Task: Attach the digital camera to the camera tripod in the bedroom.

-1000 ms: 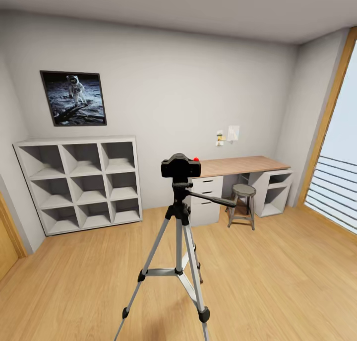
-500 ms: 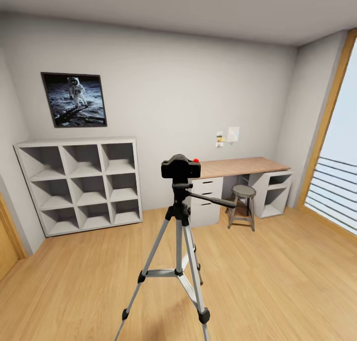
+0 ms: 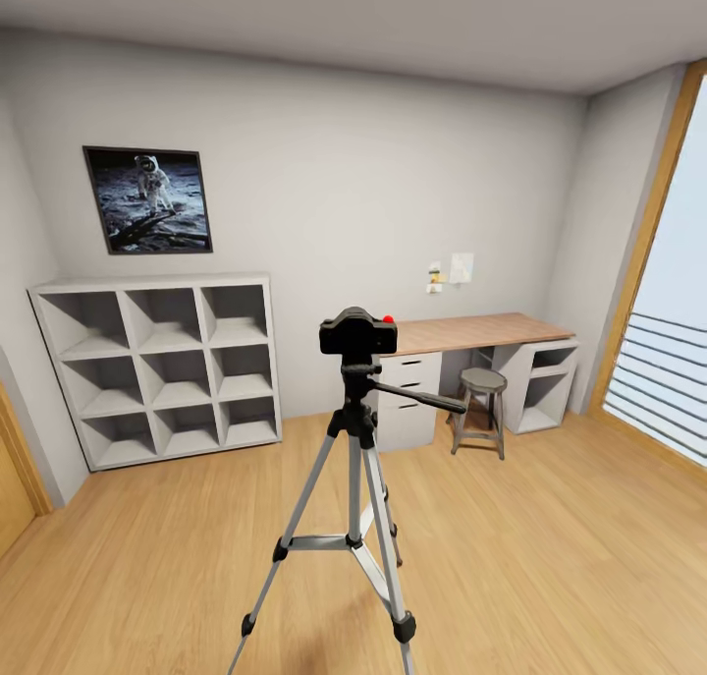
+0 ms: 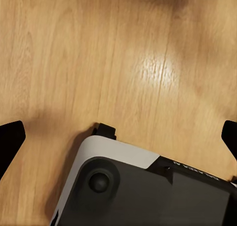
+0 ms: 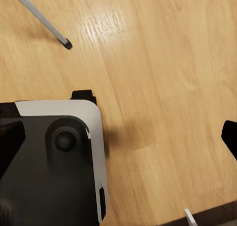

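1. While my head camera faces the bedroom wall, the camera (image 3: 357, 334) sits on top of the tripod (image 3: 354, 478), at picture centre.
2. From the tripod, the cube shelf (image 3: 157, 365) lies at 10 o'clock and the desk (image 3: 478, 330) at 2 o'clock, with a stool (image 3: 482, 400) in front of it.
3. My left pincer (image 4: 118, 137) is spread wide over the wood floor (image 4: 123, 53), holding nothing.
4. My right pincer (image 5: 121, 137) is likewise wide and empty, with my base (image 5: 49, 162) beneath it.
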### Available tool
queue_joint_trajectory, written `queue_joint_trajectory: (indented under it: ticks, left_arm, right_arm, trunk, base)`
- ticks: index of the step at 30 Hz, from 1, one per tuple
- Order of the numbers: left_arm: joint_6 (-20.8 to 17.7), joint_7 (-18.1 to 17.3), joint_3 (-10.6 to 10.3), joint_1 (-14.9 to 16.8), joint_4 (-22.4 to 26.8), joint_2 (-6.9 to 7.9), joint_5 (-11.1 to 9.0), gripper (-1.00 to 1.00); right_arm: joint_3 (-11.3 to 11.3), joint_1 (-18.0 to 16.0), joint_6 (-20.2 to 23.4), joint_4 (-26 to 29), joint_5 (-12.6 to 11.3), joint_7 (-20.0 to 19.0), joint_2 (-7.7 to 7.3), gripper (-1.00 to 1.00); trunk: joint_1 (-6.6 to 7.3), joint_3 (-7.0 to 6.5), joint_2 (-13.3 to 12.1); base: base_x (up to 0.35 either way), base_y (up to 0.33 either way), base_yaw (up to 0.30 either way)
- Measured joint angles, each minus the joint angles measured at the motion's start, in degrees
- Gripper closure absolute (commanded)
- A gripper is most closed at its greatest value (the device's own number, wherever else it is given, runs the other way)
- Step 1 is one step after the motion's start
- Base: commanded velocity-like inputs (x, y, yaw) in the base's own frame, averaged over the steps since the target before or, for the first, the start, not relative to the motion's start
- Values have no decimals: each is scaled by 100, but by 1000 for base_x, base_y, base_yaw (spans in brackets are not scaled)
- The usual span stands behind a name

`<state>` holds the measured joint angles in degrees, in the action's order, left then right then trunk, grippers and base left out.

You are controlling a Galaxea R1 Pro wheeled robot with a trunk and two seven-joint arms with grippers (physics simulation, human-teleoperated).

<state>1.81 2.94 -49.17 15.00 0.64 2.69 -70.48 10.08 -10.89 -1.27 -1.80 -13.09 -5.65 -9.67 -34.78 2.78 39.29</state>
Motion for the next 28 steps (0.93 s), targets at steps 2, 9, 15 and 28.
queue_joint_trajectory:
  ticks: [2,9,15,28]
  left_arm:
    - [-2,0,0,0,0,1,0,-100]
    - [-2,4,0,0,-1,1,0,-100]
    - [-3,0,0,0,-1,2,0,-100]
    - [-5,2,0,0,-1,2,0,-100]
  right_arm:
    - [0,0,0,-2,1,0,-1,-100]
    - [3,0,-9,3,15,0,-11,-100]
    - [15,0,-98,5,34,-3,-21,-100]
    - [18,0,-125,5,27,1,-18,-100]
  trunk:
    - [0,-2,0]
    - [0,-4,0]
    - [0,-5,0]
    - [0,-5,0]
  base:
    - [0,0,0]
    - [0,0,0]
    - [0,0,0]
    - [0,0,0]
